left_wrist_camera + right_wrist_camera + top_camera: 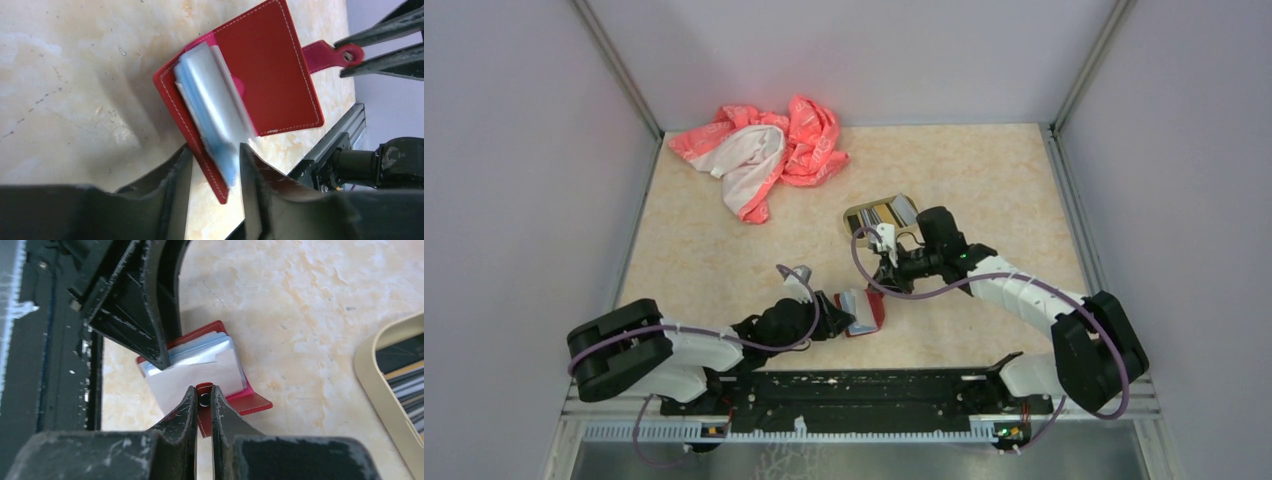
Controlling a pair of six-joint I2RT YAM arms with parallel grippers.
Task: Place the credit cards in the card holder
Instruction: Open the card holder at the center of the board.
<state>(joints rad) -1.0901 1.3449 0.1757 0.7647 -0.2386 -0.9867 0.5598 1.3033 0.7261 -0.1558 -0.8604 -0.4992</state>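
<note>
The holder (867, 312) is hanging open above the table (984, 200) near the front edge, between the two claws, and only the right one is holding it. The left claw (215, 149) is straddling the near edge of the cover and the stack of clear sleeves (210, 95), and appears to be closing on them. The right claw (204, 392) is pinching together on the snap tab (332, 52) and seems to be keeping the cover spread. The tab is pointing away from the left claw toward the right one, so the holder's long axis is running from one claw to the other. The cards (407, 385) are sitting in the tan tray (365, 370), which is lying beyond the right claw, farther back on the table and well apart from the holder. The right arm is the nearer one to them, so fetching a card probably means letting go of the tab. The holder is showing a dark-red stitched outside and pale, bluish sleeves fanning up from the spine; whether any card is already sitting in them cannot be told.
</note>
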